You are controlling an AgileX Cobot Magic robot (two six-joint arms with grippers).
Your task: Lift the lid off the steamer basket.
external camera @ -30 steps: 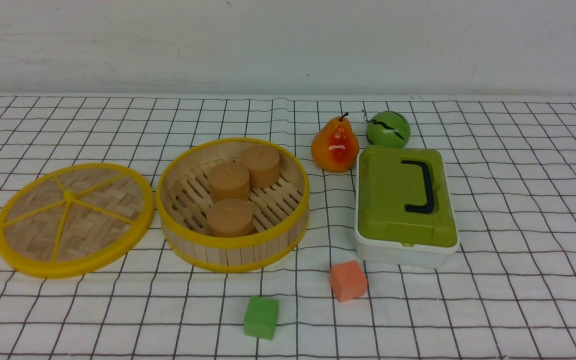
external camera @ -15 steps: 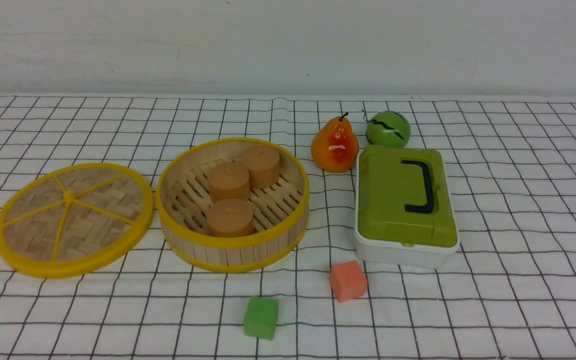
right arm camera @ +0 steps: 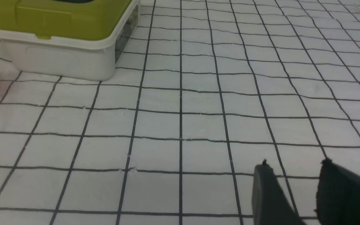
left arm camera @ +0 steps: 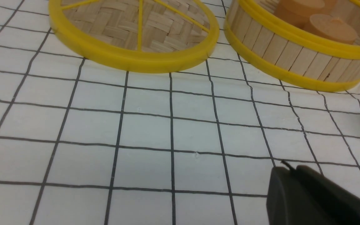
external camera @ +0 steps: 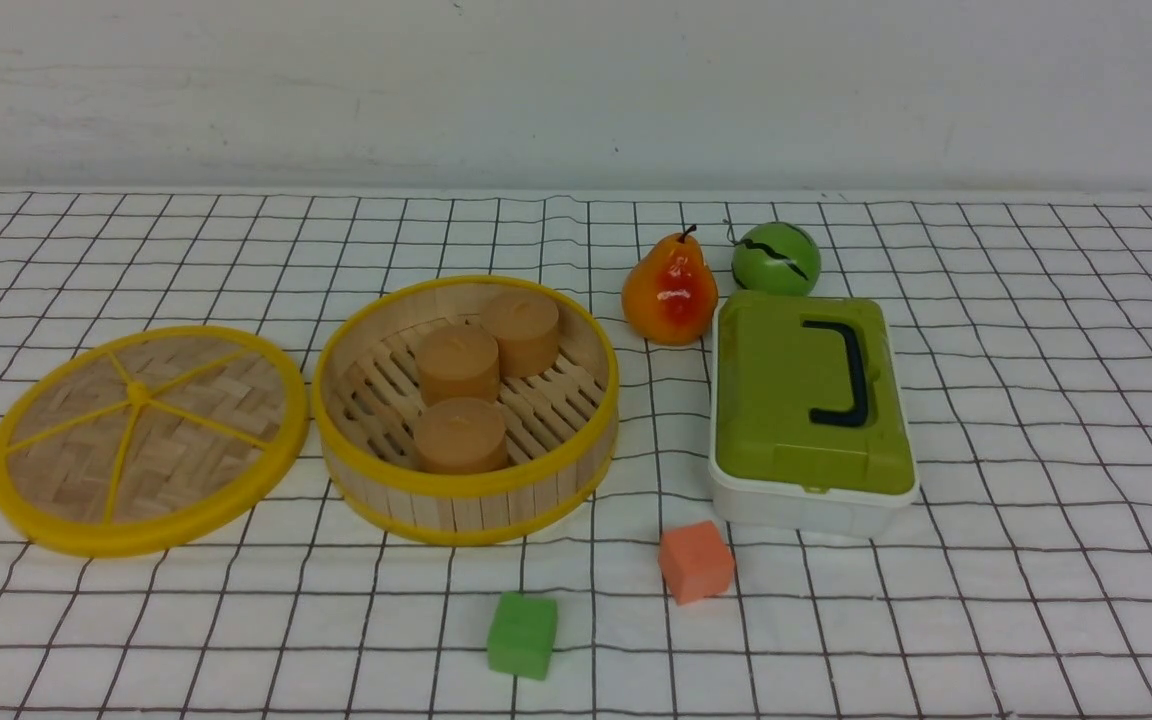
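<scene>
Your left tool (left arm camera: 287,170) shows its dark fingers pressed together, holding nothing above the checked-cloth worktop (external camera: 1036,400). Your right tool (right arm camera: 294,168) has a narrow gap between its fingers, also empty. The flat woven-bamboo lid with yellow rim and spokes (external camera: 146,438) lies just left of the round slatted bamboo steamer basket (external camera: 466,495), which holds three tan cylinders (external camera: 459,432).
</scene>
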